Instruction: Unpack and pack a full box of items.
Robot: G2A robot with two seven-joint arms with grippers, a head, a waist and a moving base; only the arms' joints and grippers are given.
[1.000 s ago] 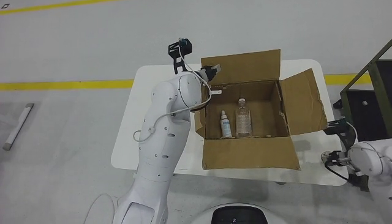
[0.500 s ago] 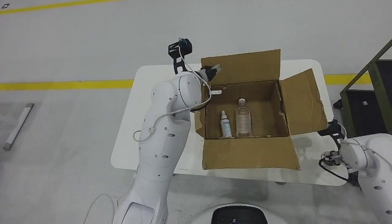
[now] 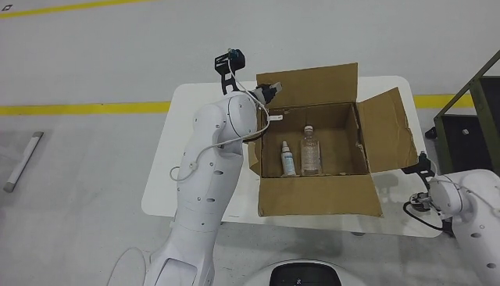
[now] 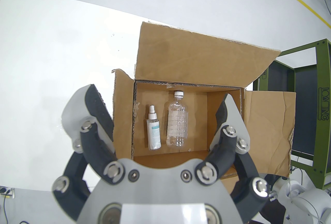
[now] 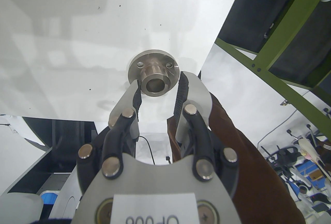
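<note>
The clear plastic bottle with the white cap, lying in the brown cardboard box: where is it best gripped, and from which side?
Probably grip the clear plastic bottle across its ribbed middle, coming straight down. It lies flat on the floor of the brown cardboard box, walls all around. The small white spray bottle lies close alongside, so one finger must enter that narrow gap.

Brown cardboard box on a white counter; pale grey floor with yellow stripes.
Ahead of the grey, black-padded left hand: a clear bottle with white cap, a white spray bottle with teal label. Right hand, same colours, around a silver metal fitting; green rack, black panels, beside it.
</note>
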